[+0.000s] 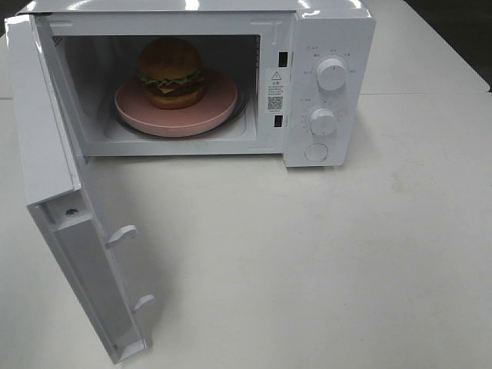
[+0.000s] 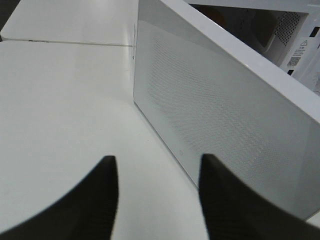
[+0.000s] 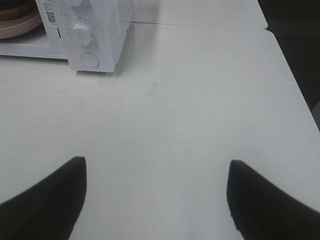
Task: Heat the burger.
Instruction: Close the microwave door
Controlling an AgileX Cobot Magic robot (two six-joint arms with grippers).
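Push the door (image 2: 215,110) shut with your left gripper (image 2: 157,167); the door is just ahead of it. Go slow and flat. Both the left one and the right gripper (image 3: 156,170) have fingers apart and hold nothing. The burger (image 1: 171,73) sits inside the microwave (image 1: 330,46), past the door. Only the high view shows all of it.

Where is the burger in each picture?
Exterior high: the burger sits on the pink plate inside the open microwave, in the upper left of the picture.
Left wrist: not clearly in it; the microwave's open door fills most of the view.
Right wrist: only a brown sliver at the picture's edge, on the plate, near the dials.
Shared landmark: the white microwave.
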